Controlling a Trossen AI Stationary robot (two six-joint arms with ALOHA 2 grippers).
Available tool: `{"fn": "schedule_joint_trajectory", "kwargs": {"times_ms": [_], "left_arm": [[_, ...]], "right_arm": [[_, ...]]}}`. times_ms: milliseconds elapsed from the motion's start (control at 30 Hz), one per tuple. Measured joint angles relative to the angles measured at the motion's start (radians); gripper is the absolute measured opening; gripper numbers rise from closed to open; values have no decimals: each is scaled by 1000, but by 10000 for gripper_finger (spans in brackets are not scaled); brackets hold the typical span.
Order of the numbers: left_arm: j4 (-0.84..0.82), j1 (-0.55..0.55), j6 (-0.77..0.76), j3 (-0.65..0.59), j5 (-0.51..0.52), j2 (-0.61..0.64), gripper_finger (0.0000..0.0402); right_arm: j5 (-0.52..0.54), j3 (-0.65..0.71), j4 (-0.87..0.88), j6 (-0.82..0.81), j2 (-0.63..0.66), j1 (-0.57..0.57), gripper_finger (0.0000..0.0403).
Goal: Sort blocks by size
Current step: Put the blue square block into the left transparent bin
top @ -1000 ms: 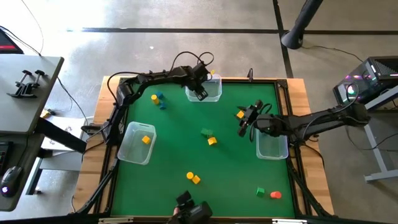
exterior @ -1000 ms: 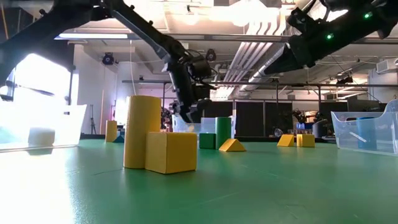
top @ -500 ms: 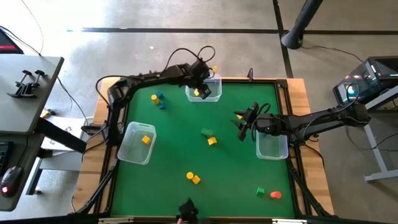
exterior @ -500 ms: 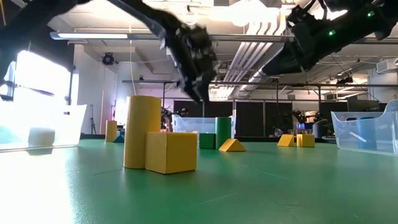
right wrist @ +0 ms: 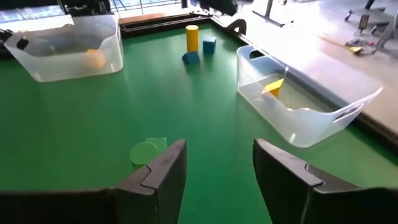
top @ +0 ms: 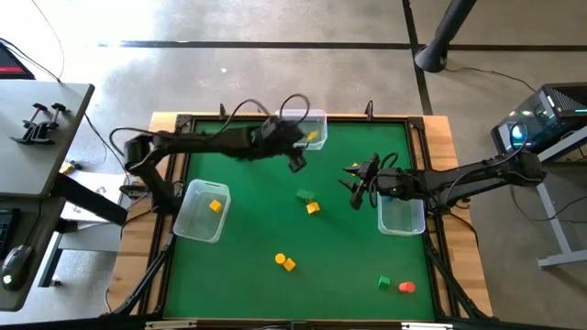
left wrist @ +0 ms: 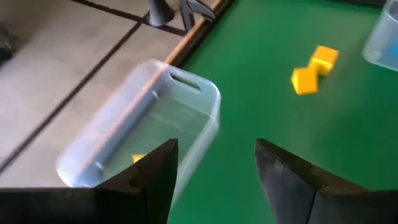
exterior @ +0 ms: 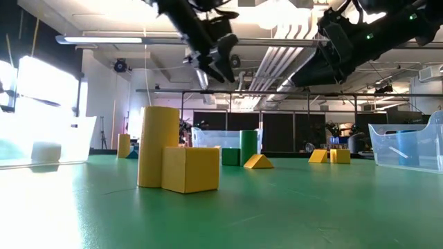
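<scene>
Claws both gape empty: left claw, right claw.

Two slim dark jointed arms, looping black cables, left pincer matte black, blocky fingers

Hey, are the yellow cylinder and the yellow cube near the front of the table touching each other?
Touching. In the low view the yellow cube sits flush against the foot of the yellow cylinder, with no green between them.
</scene>
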State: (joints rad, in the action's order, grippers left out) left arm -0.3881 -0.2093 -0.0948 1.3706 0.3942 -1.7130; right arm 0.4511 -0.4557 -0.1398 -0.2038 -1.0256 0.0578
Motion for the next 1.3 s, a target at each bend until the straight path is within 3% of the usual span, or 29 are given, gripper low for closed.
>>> {"fn": "schedule_joint_trajectory", "kwargs": {"times_ms": [133,333,533,767,933,1133,1300], "left_arm": [[113,62,-126,-165,27,104,200],[242,157,-252,-366,155,204,200],[222,194,-405,-470,261,240,200],[125,172,-538,-524,276,241,200],[-14,110,-618,-523,259,280,200],[-174,-38,-628,-523,195,360,200],[-198,-214,-545,-517,48,393,200]], "right_arm": [[-3,0,-2,-26,-25,25,178],[1,0,-27,-68,-86,74,178],[1,0,-134,-59,-180,96,178],[2,0,-213,-58,-264,96,178],[2,0,-221,-58,-292,96,178],[2,0,-234,-58,-295,96,178],[2,0,-247,-41,-295,93,178]]}}
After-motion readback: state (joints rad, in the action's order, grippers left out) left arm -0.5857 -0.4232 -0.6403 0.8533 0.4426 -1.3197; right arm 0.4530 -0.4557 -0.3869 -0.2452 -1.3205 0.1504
